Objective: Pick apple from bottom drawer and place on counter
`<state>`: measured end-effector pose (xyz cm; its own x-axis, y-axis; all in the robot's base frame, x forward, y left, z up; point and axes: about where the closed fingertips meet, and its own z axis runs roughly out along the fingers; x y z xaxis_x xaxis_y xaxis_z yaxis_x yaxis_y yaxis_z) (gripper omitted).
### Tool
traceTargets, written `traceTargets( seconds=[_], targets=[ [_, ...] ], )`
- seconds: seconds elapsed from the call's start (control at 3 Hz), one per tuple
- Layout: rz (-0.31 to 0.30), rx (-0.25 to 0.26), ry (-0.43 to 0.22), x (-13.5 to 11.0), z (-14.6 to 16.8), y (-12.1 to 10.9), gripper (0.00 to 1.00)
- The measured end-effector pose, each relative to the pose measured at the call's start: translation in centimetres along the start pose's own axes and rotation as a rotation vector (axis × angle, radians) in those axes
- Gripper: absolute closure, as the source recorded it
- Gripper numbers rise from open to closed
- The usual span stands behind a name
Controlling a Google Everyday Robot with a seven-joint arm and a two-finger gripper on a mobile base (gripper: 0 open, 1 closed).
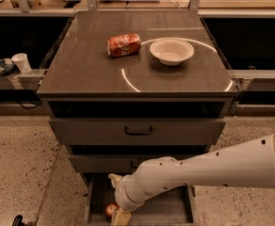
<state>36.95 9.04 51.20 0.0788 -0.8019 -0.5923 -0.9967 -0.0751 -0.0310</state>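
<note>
While the small round red apple (111,210) lies at the left of the shallow grey-brown bottom drawer (168,210), the tan gripper (121,217) sits right beside it; it is open, not gripping yet. Grasping seems the step in hand; next comes a firm hold, then a lift to the glossy dark counter (85,65).

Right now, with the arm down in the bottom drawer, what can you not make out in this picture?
The gripper, in the bottom drawer right beside the apple: the lower edge of the camera view cuts it off.
The apple: the arm covers its right part, so contact cannot be judged.
The middle drawer: the arm hides most of its handle.
</note>
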Motion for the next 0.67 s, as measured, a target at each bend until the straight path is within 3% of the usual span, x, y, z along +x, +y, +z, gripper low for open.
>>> traceTargets(
  seconds=[0.33,0.67],
  targets=[
    [0.020,-0.023,-0.018,0.8,1.4,0.6,0.00],
    [-0.024,-0.088,-0.067,0.6,2.6,0.1,0.00]
  ],
)
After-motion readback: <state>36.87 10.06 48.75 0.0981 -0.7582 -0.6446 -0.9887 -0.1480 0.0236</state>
